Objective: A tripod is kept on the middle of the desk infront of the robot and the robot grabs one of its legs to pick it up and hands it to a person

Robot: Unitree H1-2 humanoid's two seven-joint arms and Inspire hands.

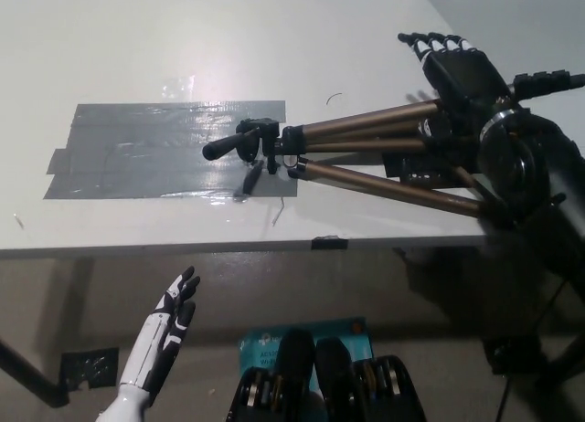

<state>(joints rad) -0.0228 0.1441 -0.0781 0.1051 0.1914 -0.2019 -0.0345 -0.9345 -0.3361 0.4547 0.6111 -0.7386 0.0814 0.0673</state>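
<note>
Head view shows a bronze-legged tripod with a black head (366, 146) lying on its side on the white desk (137, 38), its head over a patch of grey tape (137, 152) and its legs fanning out to the desk's right edge. The black right hand (462, 70) hovers palm-down just over the upper legs, fingers extended and apart, holding nothing. The white left hand (169, 335) hangs below the desk's near edge, fingers straight and empty.

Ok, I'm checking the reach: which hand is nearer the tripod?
Right. The black right hand hovers over the tripod legs; the white left hand rests open below the desk edge, well apart.
</note>
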